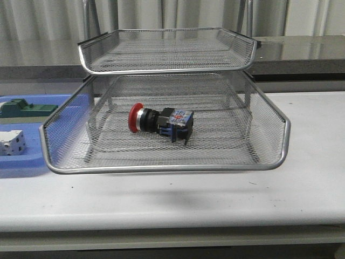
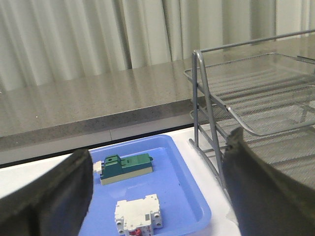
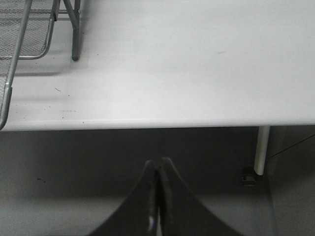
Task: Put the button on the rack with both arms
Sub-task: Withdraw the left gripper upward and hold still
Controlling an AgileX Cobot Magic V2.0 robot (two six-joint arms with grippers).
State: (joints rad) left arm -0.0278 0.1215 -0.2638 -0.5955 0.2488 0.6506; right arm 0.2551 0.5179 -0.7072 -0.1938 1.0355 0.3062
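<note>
Nearest to you in the front view is the pulled-out tray of the rack [image 1: 161,168], its silver rim hanging over the white table [image 1: 302,183]. The button [image 1: 160,121] lies on its side on the mesh floor of that tray, about the middle, red head to the left and blue block to the right. Nothing grips it; neither arm shows in the front view. A second mesh tray sits above and further back on the same frame.

To the left of the rack you see the blue plastic tray [image 1: 21,162], partly behind the rack's corner. It holds a green block [image 1: 24,109] toward the back and a white component [image 1: 12,142] nearer the front, the two apart from each other.

Your left gripper [image 2: 157,191] has its jaws spread wide, with nothing between them; its dark fingers [image 2: 266,191] frame the blue tray [image 2: 189,191] in the left wrist view, where the green block [image 2: 125,167] and the white component [image 2: 138,214] show again, the rack's frame [image 2: 204,113] just beside the tray.

Your right gripper [image 3: 158,191] has its jaws pressed together, holding nothing. In the right wrist view it sits off the front edge of the table [image 3: 197,64], with a rack leg [image 3: 75,34] and a tray corner standing on the tabletop well apart from it.
</note>
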